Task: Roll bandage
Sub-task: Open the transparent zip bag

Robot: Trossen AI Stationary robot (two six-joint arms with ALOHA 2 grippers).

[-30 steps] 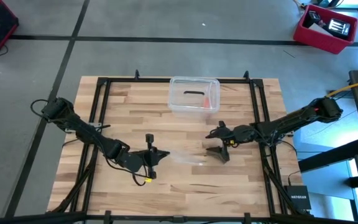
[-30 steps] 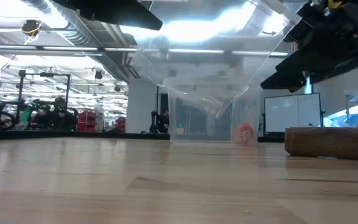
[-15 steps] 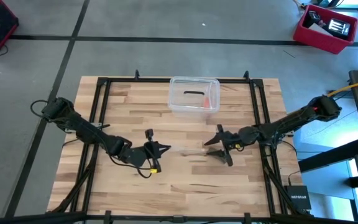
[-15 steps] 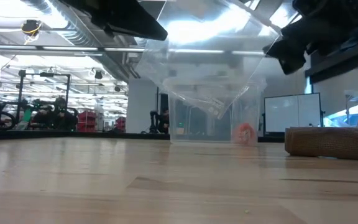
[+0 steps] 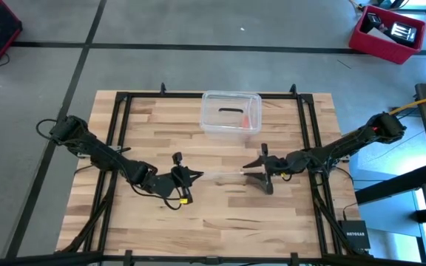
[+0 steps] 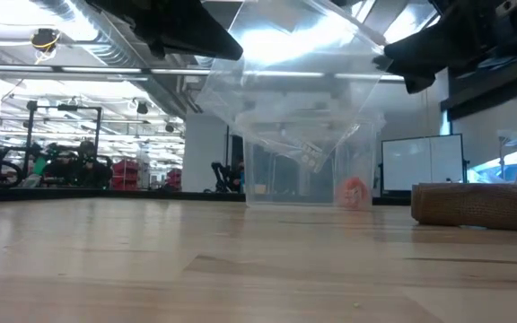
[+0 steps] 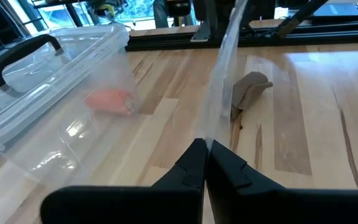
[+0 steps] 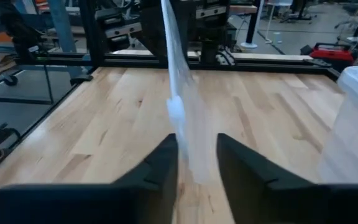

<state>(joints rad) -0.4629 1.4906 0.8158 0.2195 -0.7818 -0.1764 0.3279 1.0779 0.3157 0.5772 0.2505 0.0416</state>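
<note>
My left claw (image 5: 195, 175) is clamped on one edge of a clear plastic bag (image 5: 220, 176), stretched above the table (image 5: 154, 125). My right claw (image 5: 254, 171) faces it, fingers apart around the bag's other edge. The brown bandage (image 7: 248, 90) lies crumpled on the table.

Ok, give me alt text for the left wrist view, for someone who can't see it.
The left gripper is shut on the edge of a clear plastic bag stretched up over the wooden table. A brown bandage lies on the wood beyond the bag, and a clear plastic box with a black handle sits off to one side.
</note>
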